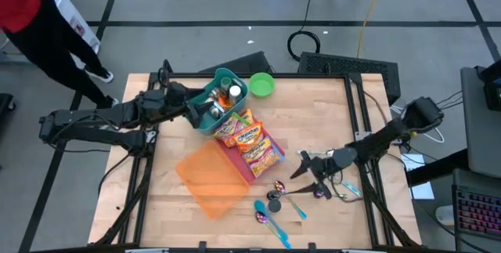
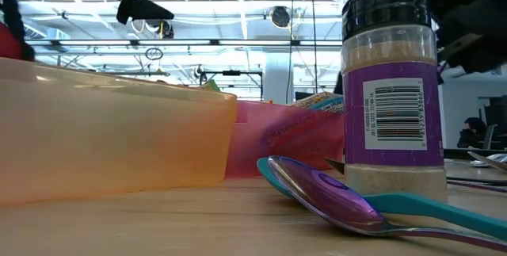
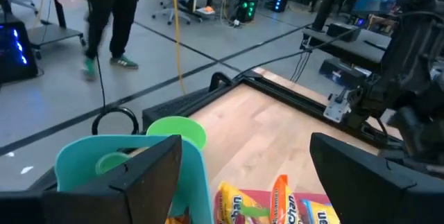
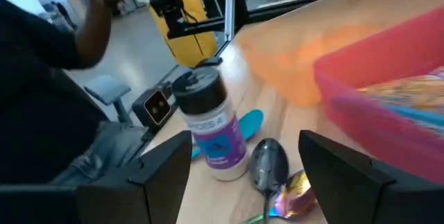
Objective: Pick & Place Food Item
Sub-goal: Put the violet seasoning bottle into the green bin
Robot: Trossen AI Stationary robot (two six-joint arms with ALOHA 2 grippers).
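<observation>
On the pale wooden table (image 1: 329, 112), the left gripper (image 1: 205, 113) hovers over the teal plastic bin (image 1: 225, 96) near the table's far edge, its two dark fingers (image 3: 149, 175) spread wide apart with nothing between them. Inside the bin stand a few small jars (their labels cannot be read from above). Just beside the bin, toward the far edge, sits a lime-green round plastic bowl (image 1: 261, 85).

A red rectangular plastic tray (image 1: 249, 155) holds colourful snack packets (image 1: 247, 137), which lie touching the teal bin's near side. An orange translucent plastic tray (image 1: 210, 176) lies against the red one, nearer the front edge.

The right gripper (image 1: 313, 173) hangs low over the table's right half, its fingers (image 4: 163, 165) apart and empty. Ahead of it stands a purple-labelled spice shaker with a black cap (image 4: 211, 130), upright, with a shiny purple metallic spoon (image 4: 269, 165) and a light-blue plastic spoon (image 4: 250, 123) lying near its base. In the low view the shaker (image 2: 394, 89) stands just behind the purple spoon (image 2: 333, 196).

A person in dark trousers (image 1: 47, 37) stands beyond the table's far-left corner.
</observation>
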